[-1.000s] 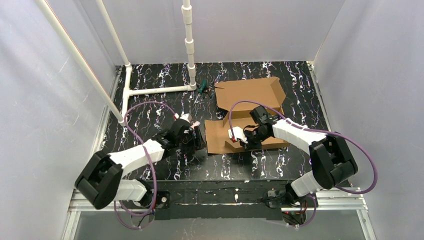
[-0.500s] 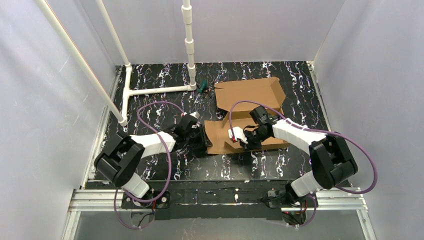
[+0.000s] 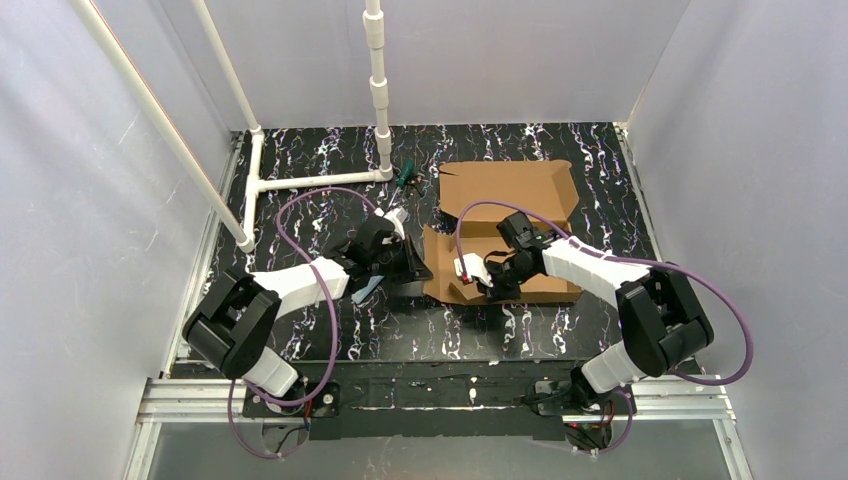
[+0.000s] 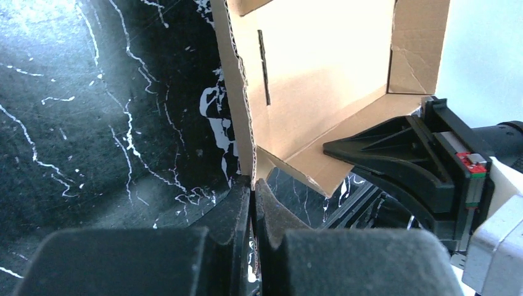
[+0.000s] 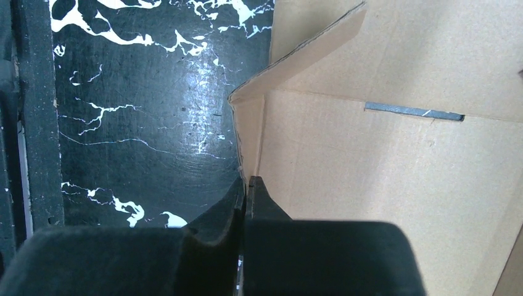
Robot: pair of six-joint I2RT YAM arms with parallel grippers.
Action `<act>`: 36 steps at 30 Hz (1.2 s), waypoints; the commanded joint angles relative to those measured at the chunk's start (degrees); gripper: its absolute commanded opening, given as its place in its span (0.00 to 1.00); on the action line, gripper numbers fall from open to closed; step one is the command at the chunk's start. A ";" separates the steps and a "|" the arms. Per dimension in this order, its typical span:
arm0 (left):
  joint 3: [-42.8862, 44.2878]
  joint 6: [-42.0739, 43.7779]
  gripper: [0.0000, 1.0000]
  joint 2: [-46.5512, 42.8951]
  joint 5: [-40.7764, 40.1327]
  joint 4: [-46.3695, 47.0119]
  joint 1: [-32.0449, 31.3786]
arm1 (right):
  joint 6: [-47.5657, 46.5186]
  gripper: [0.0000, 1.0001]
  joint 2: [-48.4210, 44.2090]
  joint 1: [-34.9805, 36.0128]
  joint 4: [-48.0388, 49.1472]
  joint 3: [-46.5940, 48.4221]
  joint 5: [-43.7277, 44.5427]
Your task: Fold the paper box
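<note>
I see the paper box (image 3: 505,187) lying right of centre on the black marbled table (image 3: 310,150), with its lid panel flat on the far side and its left wall raised. My left gripper (image 4: 253,182) is clenched on that wall's corrugated edge. My right gripper (image 5: 246,182) pinches an upright flap edge in the box's near left part, close to the left gripper.

paper box (image 3: 505,190) on table (image 3: 600,160), right of pipe frame (image 3: 310,181), left end effector (image 3: 427,269) at its left edge
</note>
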 commanded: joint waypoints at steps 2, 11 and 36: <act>4.47 -0.08 0.00 0.84 6.11 2.21 -1.55 | 2.08 0.01 2.97 2.14 1.16 0.51 -1.94; 9.18 -0.92 0.00 2.22 8.27 2.21 -4.09 | 4.89 0.01 3.34 2.54 3.99 0.51 0.29; 9.53 -1.45 0.35 6.01 8.46 2.30 -4.87 | 6.00 0.01 3.37 2.46 4.74 0.42 2.35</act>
